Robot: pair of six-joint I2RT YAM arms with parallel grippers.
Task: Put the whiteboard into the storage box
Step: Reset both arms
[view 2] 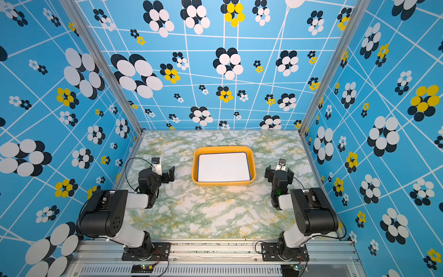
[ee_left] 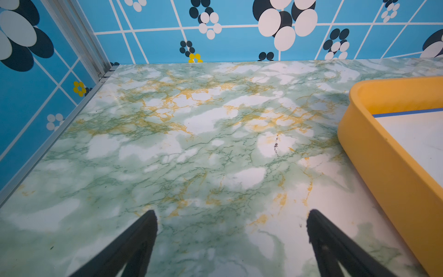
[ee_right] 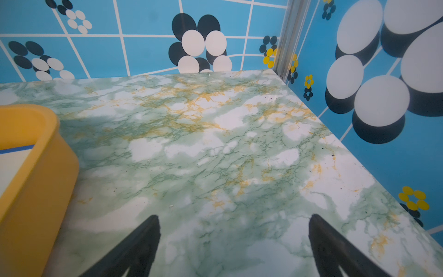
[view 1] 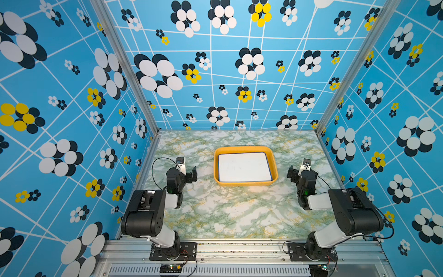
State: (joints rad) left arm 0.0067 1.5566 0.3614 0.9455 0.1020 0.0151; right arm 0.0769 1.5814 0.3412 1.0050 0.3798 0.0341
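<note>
The storage box (view 1: pixel 245 149) (view 2: pixel 224 149) is a shallow orange-yellow tub standing in the middle of the table in both top views. The whiteboard (view 1: pixel 244 167) (view 2: pixel 224 167), white with a thin blue edge, lies flat inside it and fills its floor. My left gripper (view 1: pixel 181 173) (view 2: pixel 156 173) hovers to the box's left, open and empty. To the box's right hangs my right gripper (view 1: pixel 302 173) (view 2: pixel 279 173), also open and empty. In the left wrist view the gripper (ee_left: pixel 232 215) shows only tabletop between its fingers, with the box (ee_left: pixel 374 153) and whiteboard (ee_left: pixel 417 134) to one side. The right wrist view shows the same for its gripper (ee_right: pixel 233 219), the box (ee_right: pixel 36 182) and the whiteboard (ee_right: pixel 12 163).
The green marble-patterned table (view 1: pixel 227 211) is closed in on three sides by blue flower-patterned walls (view 1: pixel 239 72). Aluminium posts (view 1: pixel 153 129) stand at the back corners. Both arm bases (view 1: pixel 172 251) are bolted to the rail along the front edge.
</note>
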